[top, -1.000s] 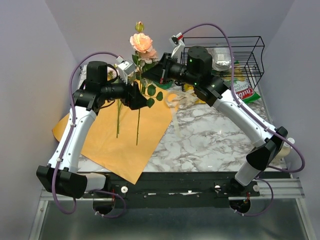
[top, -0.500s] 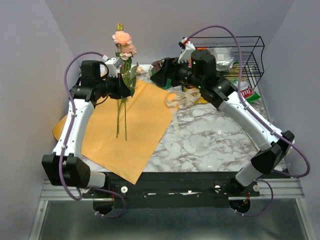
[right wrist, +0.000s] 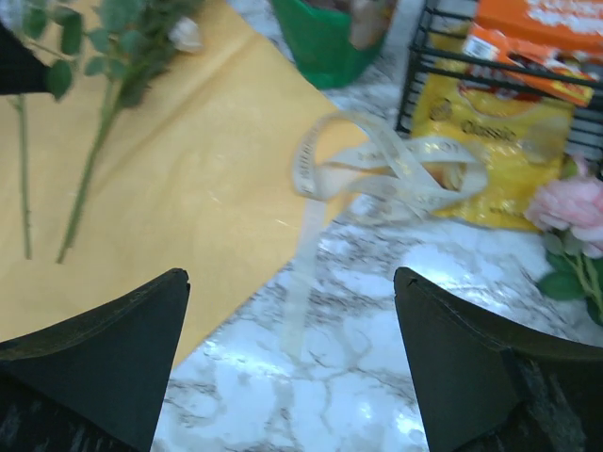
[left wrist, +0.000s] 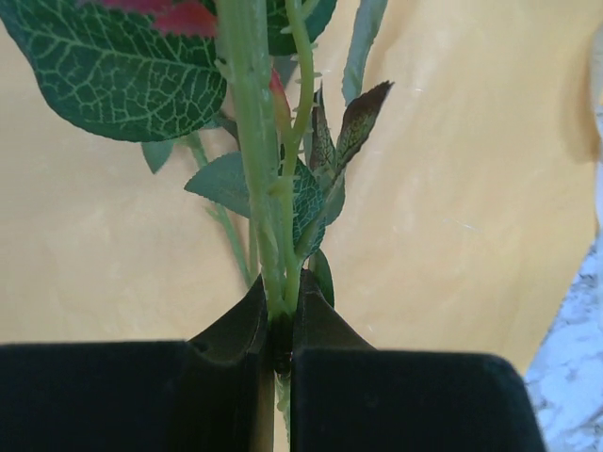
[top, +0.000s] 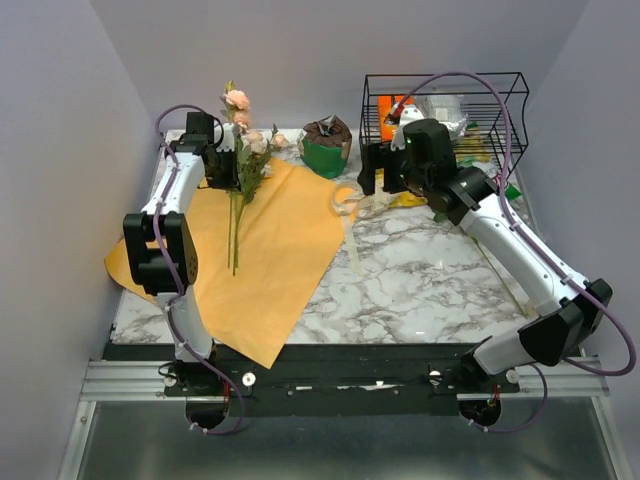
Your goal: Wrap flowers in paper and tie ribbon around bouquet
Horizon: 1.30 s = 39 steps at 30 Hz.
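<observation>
My left gripper (top: 226,160) is shut on the green stems of the flowers (top: 240,120) at the table's far left. It holds them upright above the orange paper (top: 270,250), pink heads up and stem ends hanging down. In the left wrist view the stems (left wrist: 254,188) are pinched between the black fingers (left wrist: 320,330) of the left gripper (left wrist: 281,306). My right gripper (top: 372,172) stands open and empty, above the marble beside the cream ribbon (top: 350,205). In the right wrist view the right gripper (right wrist: 290,278) faces the looped ribbon (right wrist: 377,165), with the paper (right wrist: 188,188) and flowers (right wrist: 94,141) to the left.
A black wire basket (top: 445,105) with snack packets stands at the back right. A yellow packet (right wrist: 499,141) lies in front of it, and a single pink rose (right wrist: 575,207) lies beside it. A green pot (top: 326,150) stands behind the paper's far corner.
My left gripper shut on the stems and carried the flowers left and back. My right gripper let go of them, opened wide and drew away to the right.
</observation>
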Each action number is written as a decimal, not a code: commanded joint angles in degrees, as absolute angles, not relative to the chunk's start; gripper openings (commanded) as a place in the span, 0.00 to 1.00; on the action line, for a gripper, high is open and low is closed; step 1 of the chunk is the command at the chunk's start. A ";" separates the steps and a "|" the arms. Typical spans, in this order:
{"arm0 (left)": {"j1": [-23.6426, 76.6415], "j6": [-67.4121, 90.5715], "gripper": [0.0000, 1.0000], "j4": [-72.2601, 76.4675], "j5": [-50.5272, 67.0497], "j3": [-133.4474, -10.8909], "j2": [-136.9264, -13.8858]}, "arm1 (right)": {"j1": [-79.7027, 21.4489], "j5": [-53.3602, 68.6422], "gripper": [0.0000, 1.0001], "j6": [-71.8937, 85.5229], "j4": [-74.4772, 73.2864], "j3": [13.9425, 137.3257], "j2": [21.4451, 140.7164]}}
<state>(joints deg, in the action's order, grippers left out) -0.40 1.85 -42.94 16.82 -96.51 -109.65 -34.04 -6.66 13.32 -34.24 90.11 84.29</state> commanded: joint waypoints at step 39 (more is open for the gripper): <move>-0.97 -7.12 0.99 -45.79 18.72 -88.59 -87.72 | 1.58 -19.60 0.10 -8.27 -37.88 71.46 107.76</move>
<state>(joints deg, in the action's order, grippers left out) -0.91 -5.80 -44.18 16.49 -88.79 -90.39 1.19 -19.88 -8.45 -36.38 70.54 108.03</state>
